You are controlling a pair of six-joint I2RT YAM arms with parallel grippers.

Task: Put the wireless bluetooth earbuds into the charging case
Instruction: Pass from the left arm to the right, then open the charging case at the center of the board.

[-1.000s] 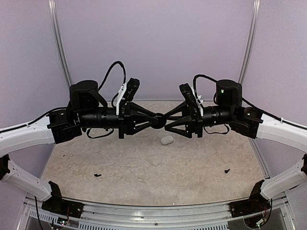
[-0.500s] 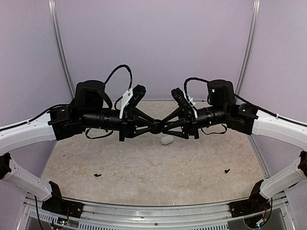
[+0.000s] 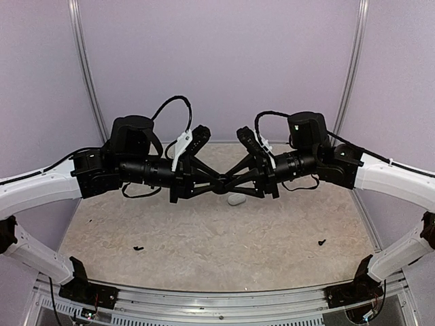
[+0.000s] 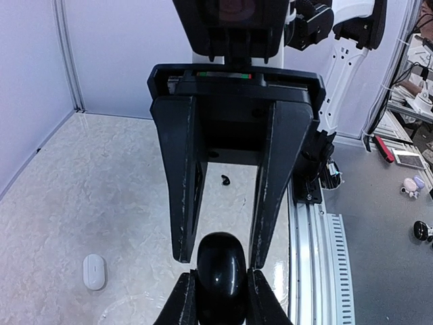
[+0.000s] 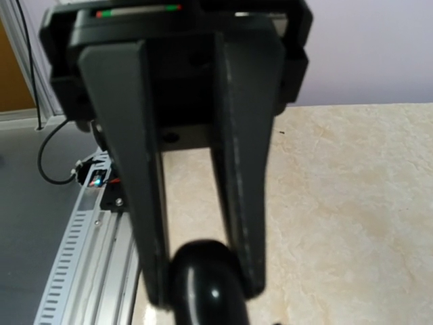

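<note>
A glossy black rounded object (image 3: 221, 183) hangs above the table between both grippers, which meet tip to tip. My left gripper (image 4: 220, 276) is shut on its near end (image 4: 220, 291). My right gripper (image 5: 203, 291) comes from the opposite side, its fingers (image 4: 181, 203) closing on both flanks of the object's far end (image 5: 203, 308). The white oval charging case (image 3: 236, 200) lies shut on the table just below and to the right of the grippers; the left wrist view shows the case (image 4: 94, 271) too. The earbuds are not in view.
Two tiny black bits lie on the beige table, one at the front left (image 3: 138, 248) and one at the front right (image 3: 321, 242); the latter bit (image 4: 224, 179) shows between the left gripper's fingers. Purple walls enclose the table; a metal rail (image 3: 217, 299) runs along the near edge.
The right gripper's fingers have narrowed towards the black object. Both wrists have swung inward and the meeting point has shifted slightly left and lower in the top view. The white case has not moved.
</note>
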